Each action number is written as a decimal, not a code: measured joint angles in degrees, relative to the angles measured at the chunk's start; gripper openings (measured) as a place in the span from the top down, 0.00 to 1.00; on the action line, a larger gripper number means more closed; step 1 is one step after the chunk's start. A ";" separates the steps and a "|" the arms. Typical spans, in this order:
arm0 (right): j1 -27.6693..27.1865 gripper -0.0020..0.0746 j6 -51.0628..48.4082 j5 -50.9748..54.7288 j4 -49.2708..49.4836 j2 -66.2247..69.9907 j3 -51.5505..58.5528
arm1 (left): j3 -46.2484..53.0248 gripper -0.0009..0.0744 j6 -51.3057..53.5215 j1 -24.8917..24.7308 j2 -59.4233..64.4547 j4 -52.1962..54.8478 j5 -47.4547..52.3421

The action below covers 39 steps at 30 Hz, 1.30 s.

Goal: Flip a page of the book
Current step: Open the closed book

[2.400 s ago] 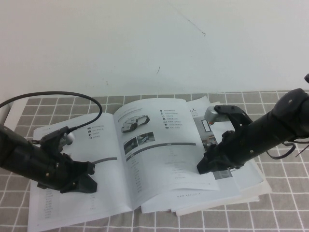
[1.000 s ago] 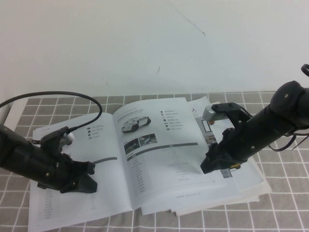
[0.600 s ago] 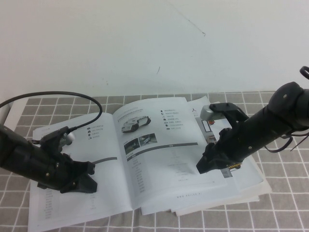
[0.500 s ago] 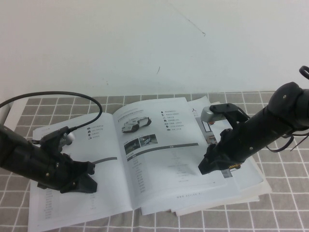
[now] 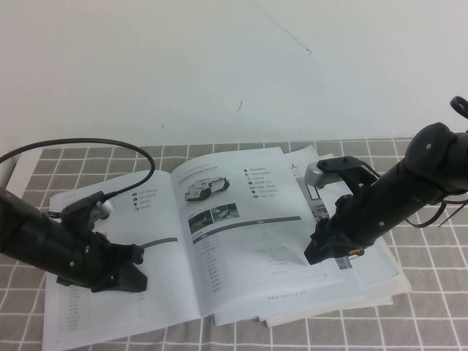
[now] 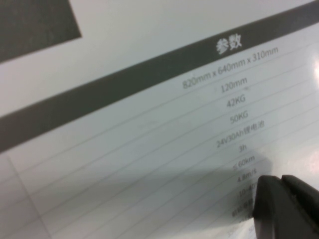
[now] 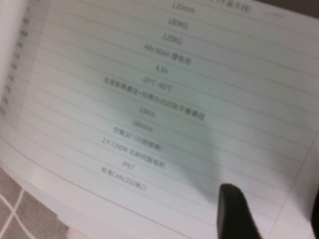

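The book [image 5: 157, 212] lies open on the checked cloth. Its right-hand leaf, the page [image 5: 248, 241], shows a white-black robot vehicle at its top and a grey header bar over fine text. My right gripper [image 5: 318, 254] is at this page's right edge, low over the paper. In the right wrist view it [image 7: 274, 199] is open, one dark finger [image 7: 233, 214] over the text lines. My left gripper [image 5: 128, 281] is shut and rests on the left-hand leaf; the left wrist view shows its closed tips [image 6: 286, 209] on the paper.
More white leaves [image 5: 380, 281] fan out under the right side of the book. The grey checked cloth [image 5: 431, 307] covers the table, with a white wall behind. A black cable [image 5: 110, 142] arcs over the left arm.
My right gripper has shifted slightly back and forth along the page's right edge and now sits a little further right. The left arm and the book have not moved.
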 joint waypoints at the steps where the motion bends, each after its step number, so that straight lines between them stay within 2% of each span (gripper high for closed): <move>1: 0.00 0.54 0.27 -0.10 -0.13 0.00 0.00 | 0.00 0.99 0.00 0.00 0.00 0.00 0.00; 13: 0.00 0.54 0.18 0.19 1.14 0.34 -0.13 | 0.00 0.99 0.00 0.00 0.04 0.00 0.00; 18: -0.40 0.54 -5.64 0.65 7.59 1.21 -0.13 | 0.00 0.99 0.00 0.00 0.04 0.00 0.00; 23: -0.29 0.54 -13.93 2.35 18.87 2.36 -0.02 | 0.00 0.99 0.00 0.00 0.04 0.00 0.00; 34: -0.04 0.54 -24.08 6.81 32.13 2.46 -0.02 | 0.00 0.99 0.00 0.00 0.04 0.00 0.00; 39: -0.04 0.54 -23.22 6.08 29.49 2.46 -0.13 | 0.00 0.99 0.00 0.00 0.04 0.00 0.00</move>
